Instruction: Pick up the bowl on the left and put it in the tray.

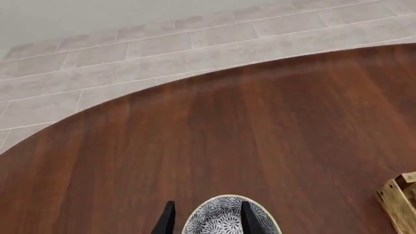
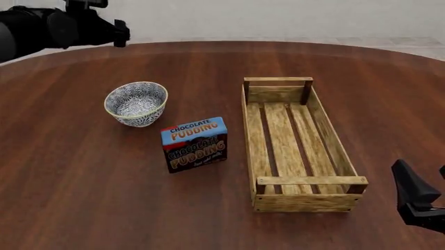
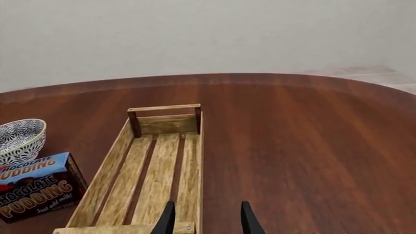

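Between bowl point(image 2: 136, 103) and tray point(image 2: 297, 146): pudding box point(image 2: 195, 144).

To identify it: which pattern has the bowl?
Blue-and-white floral bowl, pale rim; clearest in front view.

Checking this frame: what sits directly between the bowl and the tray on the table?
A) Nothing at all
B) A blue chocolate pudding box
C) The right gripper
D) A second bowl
B: in the front view the blue pudding box stands on the table between the bowl and the tray, touching neither.
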Robot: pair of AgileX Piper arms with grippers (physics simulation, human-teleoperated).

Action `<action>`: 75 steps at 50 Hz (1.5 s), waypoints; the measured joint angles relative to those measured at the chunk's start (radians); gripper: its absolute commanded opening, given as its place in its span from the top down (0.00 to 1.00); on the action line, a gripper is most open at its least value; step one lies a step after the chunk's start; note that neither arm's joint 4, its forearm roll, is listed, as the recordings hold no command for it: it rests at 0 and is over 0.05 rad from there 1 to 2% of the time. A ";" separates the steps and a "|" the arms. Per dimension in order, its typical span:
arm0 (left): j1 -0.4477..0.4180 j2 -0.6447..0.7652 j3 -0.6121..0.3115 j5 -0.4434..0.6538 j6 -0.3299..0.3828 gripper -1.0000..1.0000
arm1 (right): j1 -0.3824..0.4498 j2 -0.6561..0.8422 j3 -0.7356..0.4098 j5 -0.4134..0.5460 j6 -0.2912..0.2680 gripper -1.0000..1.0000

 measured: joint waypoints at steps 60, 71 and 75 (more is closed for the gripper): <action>0.085 0.210 -0.001 -0.070 -0.052 0.00 | 0.012 -0.005 0.000 0.003 0.003 0.00; 0.096 0.234 0.012 -0.087 -0.057 0.00 | 0.015 -0.008 0.000 0.006 0.005 0.00; 0.099 0.240 0.017 -0.092 -0.059 0.00 | 0.015 -0.013 0.000 0.011 0.006 0.00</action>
